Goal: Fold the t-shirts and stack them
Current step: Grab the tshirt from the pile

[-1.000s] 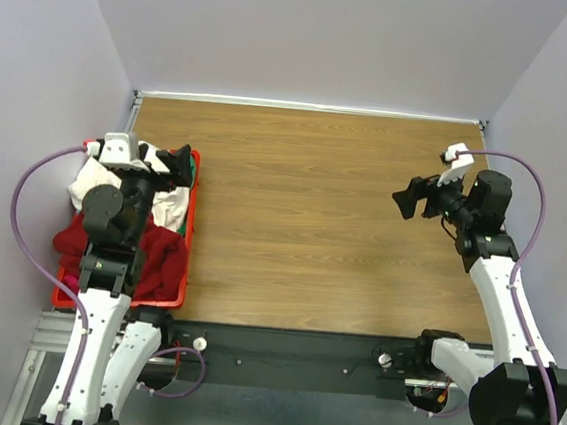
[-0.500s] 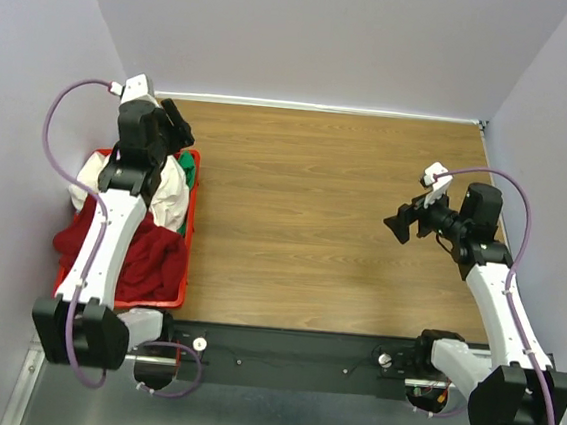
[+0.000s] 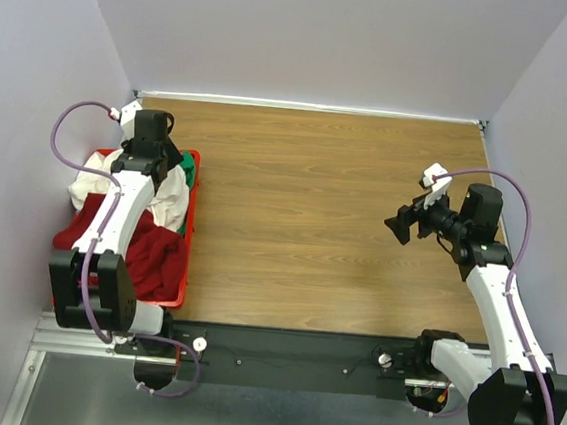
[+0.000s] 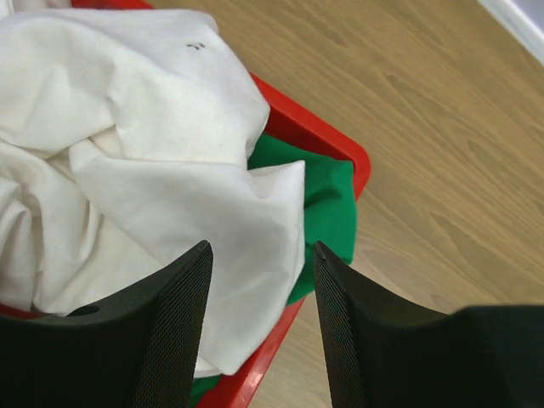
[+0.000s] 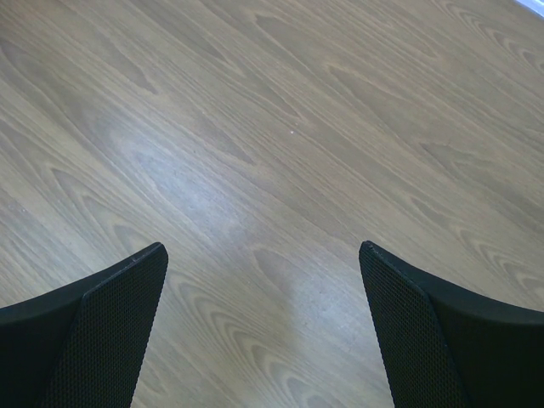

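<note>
Two tools, both released: left tool [image 4: 261, 251] over the white t-shirt [image 4: 153, 170] in the red basket [image 4: 336, 144], green t-shirt [image 4: 327, 204] beneath; right tool [image 5: 262, 248] well right of the basket

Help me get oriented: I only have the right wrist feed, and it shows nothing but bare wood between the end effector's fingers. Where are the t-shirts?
Observer: All piled in a red basket at the left edge of the table; none laid out yet.
Operator: Which shirt is on top?
Observer: The white t-shirt, bunched, with the green t-shirt under it at the basket's far corner.
Operator: And the left arm?
Observer: The left end effector hangs over the white shirt's edge, fingers apart, nothing visibly gripped.
</note>
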